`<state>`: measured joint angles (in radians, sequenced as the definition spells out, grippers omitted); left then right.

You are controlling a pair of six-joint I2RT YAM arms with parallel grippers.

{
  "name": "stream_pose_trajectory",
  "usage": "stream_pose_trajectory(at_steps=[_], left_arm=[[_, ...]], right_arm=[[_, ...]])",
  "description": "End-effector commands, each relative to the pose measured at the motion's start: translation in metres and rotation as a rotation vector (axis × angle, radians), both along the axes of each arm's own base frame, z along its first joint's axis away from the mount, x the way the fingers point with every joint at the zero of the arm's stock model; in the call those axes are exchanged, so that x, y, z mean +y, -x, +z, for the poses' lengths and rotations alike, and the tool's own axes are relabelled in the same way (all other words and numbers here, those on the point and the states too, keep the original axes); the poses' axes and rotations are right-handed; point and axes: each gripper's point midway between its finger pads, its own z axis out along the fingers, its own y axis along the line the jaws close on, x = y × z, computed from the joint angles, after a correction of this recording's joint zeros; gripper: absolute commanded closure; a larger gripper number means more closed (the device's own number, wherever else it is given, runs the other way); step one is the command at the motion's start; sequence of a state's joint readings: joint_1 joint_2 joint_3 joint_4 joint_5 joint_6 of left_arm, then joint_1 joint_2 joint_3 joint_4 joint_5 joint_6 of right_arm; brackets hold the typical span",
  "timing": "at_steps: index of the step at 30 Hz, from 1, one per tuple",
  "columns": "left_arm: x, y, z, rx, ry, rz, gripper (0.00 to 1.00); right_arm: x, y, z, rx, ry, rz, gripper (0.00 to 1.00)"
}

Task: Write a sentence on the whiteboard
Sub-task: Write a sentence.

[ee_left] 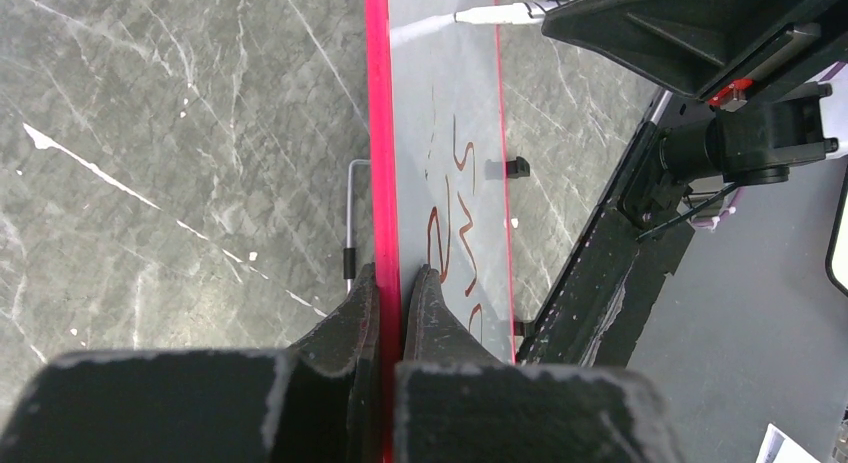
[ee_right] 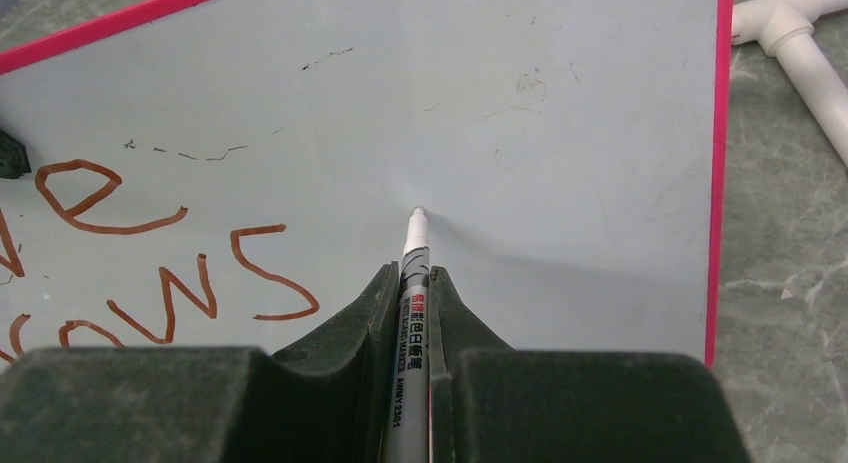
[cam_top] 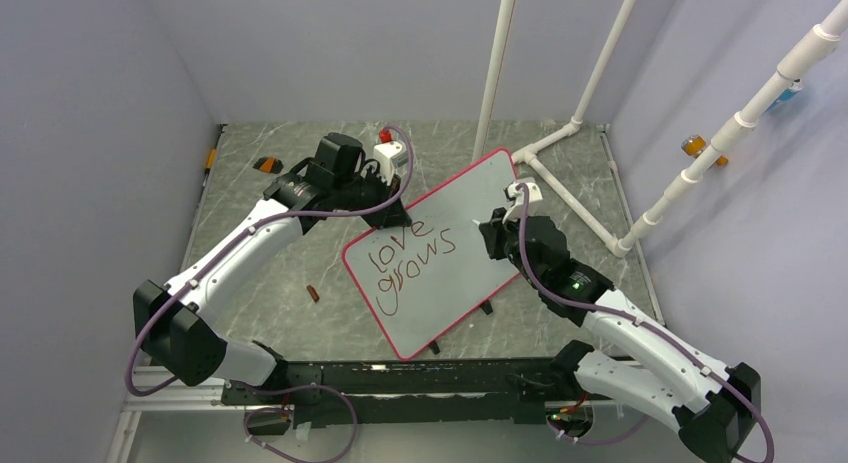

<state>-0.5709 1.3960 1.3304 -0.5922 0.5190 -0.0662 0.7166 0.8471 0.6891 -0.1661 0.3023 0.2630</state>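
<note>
The large white rectangular whiteboard [cam_top: 440, 298], with rounded corners and a thin pink-red frame, sits askew on the grey veined stone-look table [cam_top: 300, 328]. On its smooth face the dark red cursive sentence [cam_top: 410, 258] so far reads "love grows" in thin strokes, so more seems left to write. Farther back, the right gripper [ee_right: 410, 278] pinches a slim grey-white marker [ee_right: 408, 333], tip at blank board beside "grows". The left gripper [ee_left: 392, 281] is clamped on the board's far frame edge.

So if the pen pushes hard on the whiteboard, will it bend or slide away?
Probably stiff: the whiteboard looks flat and straight-edged. It likely won't slide, since the left gripper clamps its red frame. It looks thin, so it's likely light.
</note>
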Motion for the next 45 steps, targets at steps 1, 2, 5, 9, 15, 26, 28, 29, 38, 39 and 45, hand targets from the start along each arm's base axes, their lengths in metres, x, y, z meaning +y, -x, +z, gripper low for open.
stream_pose_trajectory(at_steps=[1, 2, 5, 9, 15, 26, 28, 29, 38, 39, 45], left_arm=[[0.017, -0.03, -0.003, -0.206, -0.121, 0.036, 1.0], [0.017, -0.031, -0.002, -0.208, -0.121, 0.036, 1.0], [0.017, -0.031, -0.003, -0.207, -0.123, 0.037, 1.0], [0.017, -0.031, -0.003, -0.207, -0.124, 0.036, 1.0], [0.017, -0.031, -0.003, -0.207, -0.123, 0.036, 1.0], [0.017, -0.032, -0.004, -0.205, -0.126, 0.037, 1.0], [0.016, -0.032, -0.004, -0.206, -0.125, 0.037, 1.0], [0.016, -0.031, -0.004, -0.206, -0.125, 0.037, 1.0], [0.016, -0.032, -0.004, -0.205, -0.127, 0.038, 1.0], [0.016, -0.032, -0.005, -0.203, -0.127, 0.036, 1.0], [0.015, -0.032, -0.005, -0.202, -0.126, 0.034, 1.0]], right_arm=[[0.013, -0.008, 0.028, -0.067, -0.058, 0.039, 1.0], [0.015, -0.007, 0.028, -0.066, -0.06, 0.046, 1.0], [0.018, -0.006, 0.028, -0.065, -0.066, 0.065, 1.0], [0.021, -0.003, 0.025, -0.057, -0.068, 0.091, 1.0], [0.024, 0.005, 0.014, -0.025, -0.078, 0.123, 1.0], [0.013, 0.02, -0.018, 0.051, -0.066, 0.11, 1.0], [0.011, 0.021, -0.021, 0.059, -0.061, 0.1, 1.0], [0.01, 0.021, -0.022, 0.062, -0.058, 0.093, 1.0], [-0.002, 0.004, -0.008, 0.031, 0.003, 0.004, 1.0], [-0.001, 0.002, -0.004, 0.022, 0.003, 0.004, 1.0], [0.009, -0.008, 0.015, -0.011, -0.008, 0.018, 1.0]])
